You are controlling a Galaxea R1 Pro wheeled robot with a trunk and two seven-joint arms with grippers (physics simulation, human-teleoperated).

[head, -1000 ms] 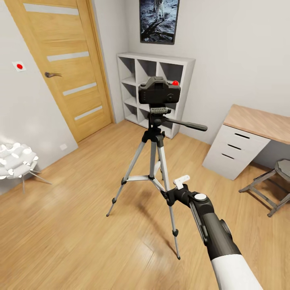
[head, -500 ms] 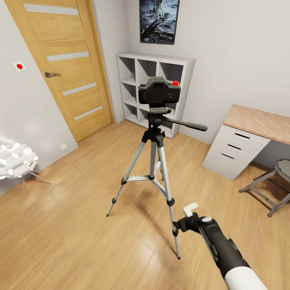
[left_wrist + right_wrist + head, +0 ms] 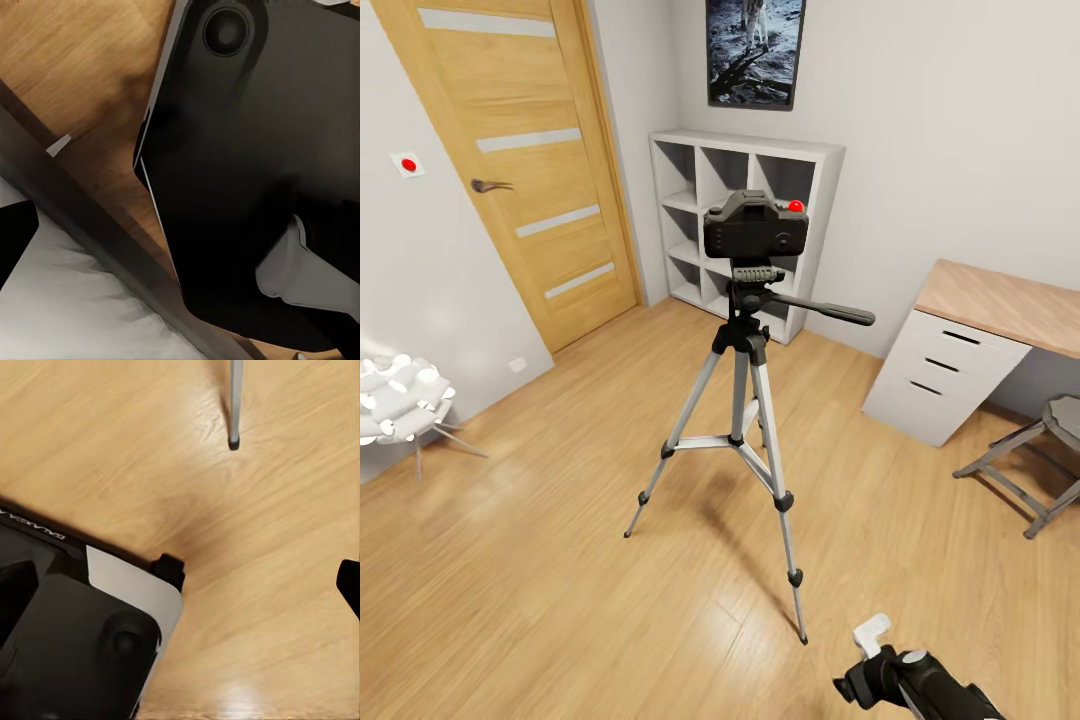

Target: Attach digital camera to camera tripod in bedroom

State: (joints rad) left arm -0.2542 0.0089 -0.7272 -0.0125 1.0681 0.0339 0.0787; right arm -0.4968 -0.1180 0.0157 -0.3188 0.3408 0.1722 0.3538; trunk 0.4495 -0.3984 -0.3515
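Digital camera sits mounted on the camera tripod, mid-floor before a white shelf. Right gripper hangs low near one tripod foot, empty; finger spread cannot be told.

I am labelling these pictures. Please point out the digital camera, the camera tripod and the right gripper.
digital camera (image 3: 754, 228): head view, the middle of its black body.
camera tripod (image 3: 741, 385): head view, the silver centre column under the head.
right gripper (image 3: 872, 640): head view, by its white fingertip near the lower edge.

wood plank floor | wood door | white cube shelf | desk
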